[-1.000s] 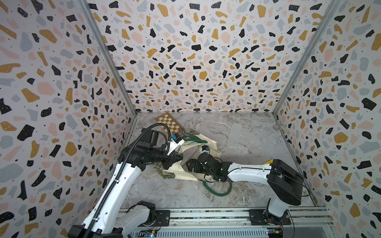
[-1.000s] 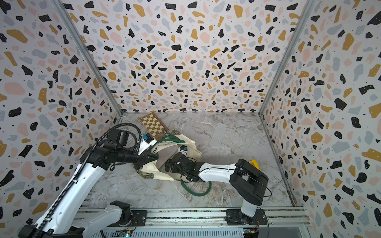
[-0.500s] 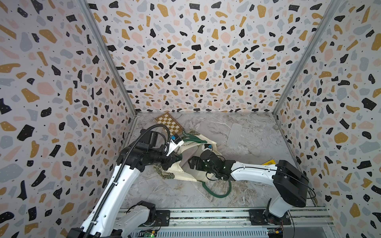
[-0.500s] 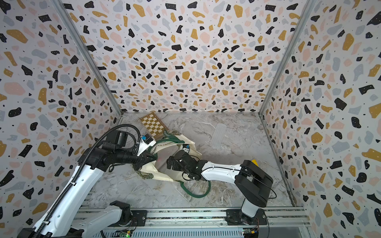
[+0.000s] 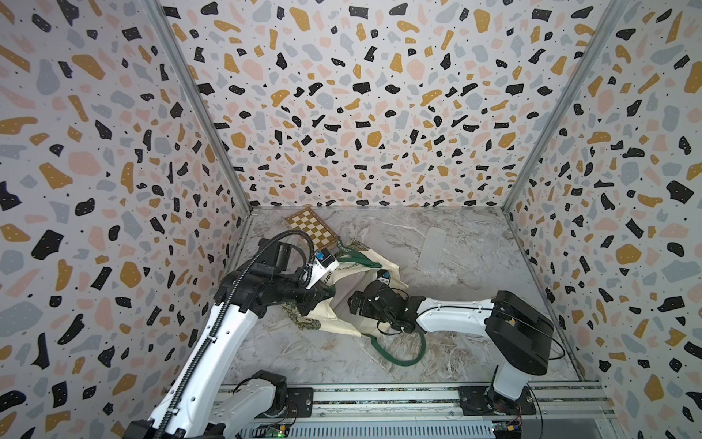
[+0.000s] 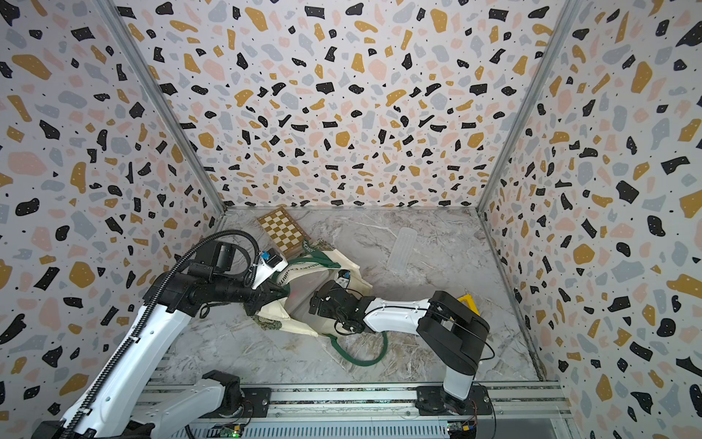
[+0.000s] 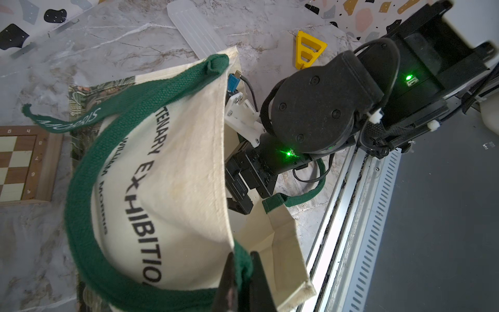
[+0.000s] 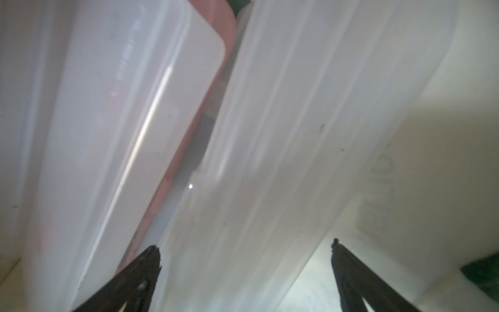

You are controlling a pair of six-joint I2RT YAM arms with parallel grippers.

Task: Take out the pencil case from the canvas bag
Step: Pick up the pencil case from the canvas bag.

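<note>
The cream canvas bag (image 5: 342, 323) lies on the floor left of centre in both top views (image 6: 300, 325), its mouth facing right. My left gripper (image 7: 241, 255) is shut on the green strap at the bag's rim and holds the upper side (image 7: 175, 162) lifted. My right gripper (image 5: 351, 304) reaches into the mouth, its fingers in plain sight in the top views. In the right wrist view it (image 8: 244, 244) stands open, one finger on each side of a frosted translucent pencil case (image 8: 310, 121). A second translucent case (image 8: 121, 108) lies beside it, over something pink (image 8: 216, 35).
A wooden chessboard (image 5: 311, 232) lies behind the bag near the back left corner. A translucent flat case (image 5: 432, 252) rests on the floor at mid right. A yellow triangular piece (image 6: 469, 302) sits behind the right arm. The bag's other green strap (image 5: 399, 357) loops on the floor.
My right gripper has moved left, deeper into the bag's mouth. The left gripper keeps its hold on the strap and has barely moved.
</note>
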